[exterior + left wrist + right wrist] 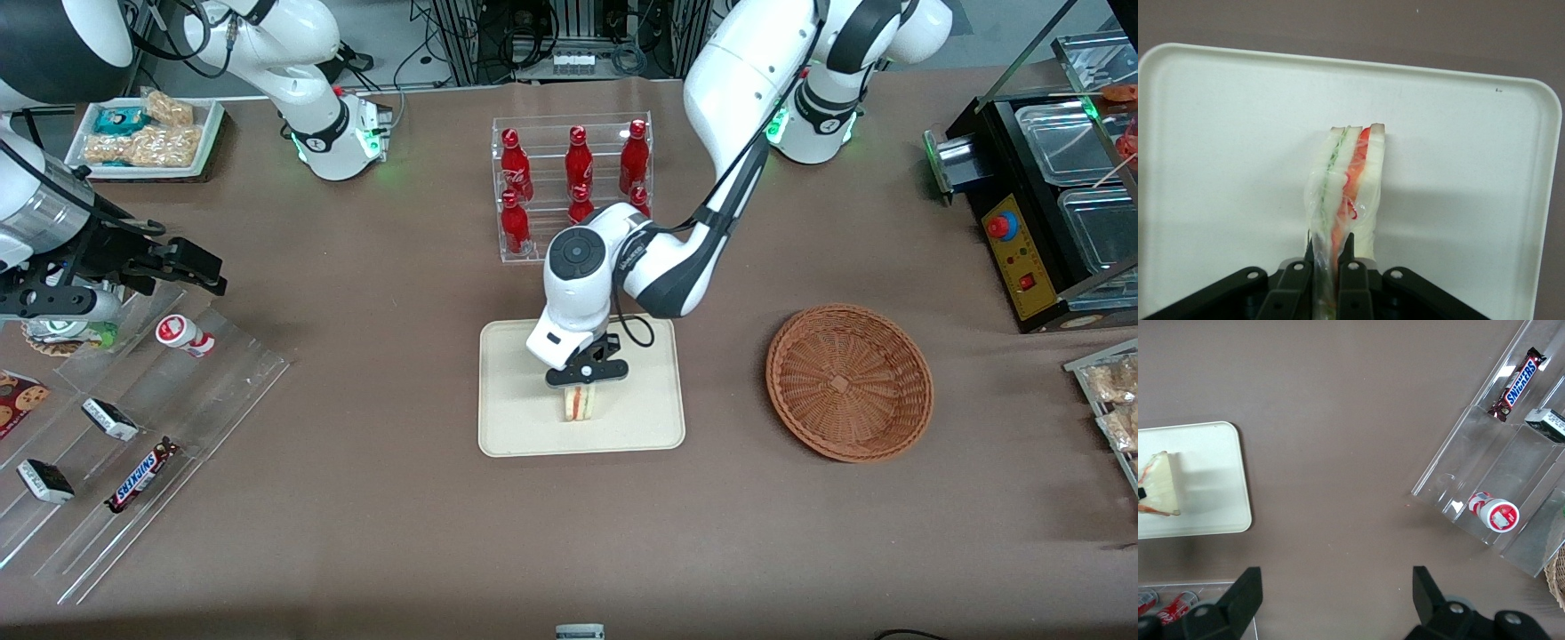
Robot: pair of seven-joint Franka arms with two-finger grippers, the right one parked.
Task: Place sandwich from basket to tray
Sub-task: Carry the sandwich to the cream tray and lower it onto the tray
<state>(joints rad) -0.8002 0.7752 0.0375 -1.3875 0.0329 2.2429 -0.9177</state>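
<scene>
The sandwich (pixel 580 404) is a pale wedge with red and green filling, wrapped in clear film. It stands on edge on the cream tray (pixel 516 427). My gripper (pixel 584 384) is directly above it, shut on its upper edge. In the left wrist view the gripper (pixel 1330 248) pinches the film and the sandwich (pixel 1350 180) over the tray (pixel 1225 153). The wicker basket (pixel 849 382) sits empty beside the tray, toward the working arm's end of the table. The sandwich also shows in the right wrist view (pixel 1161 485) on the tray (pixel 1211 493).
A clear rack of red bottles (pixel 573 182) stands farther from the front camera than the tray. Clear acrylic racks with snack bars (pixel 133 427) lie toward the parked arm's end. A black appliance (pixel 1040 204) and a snack tray (pixel 1111 400) lie toward the working arm's end.
</scene>
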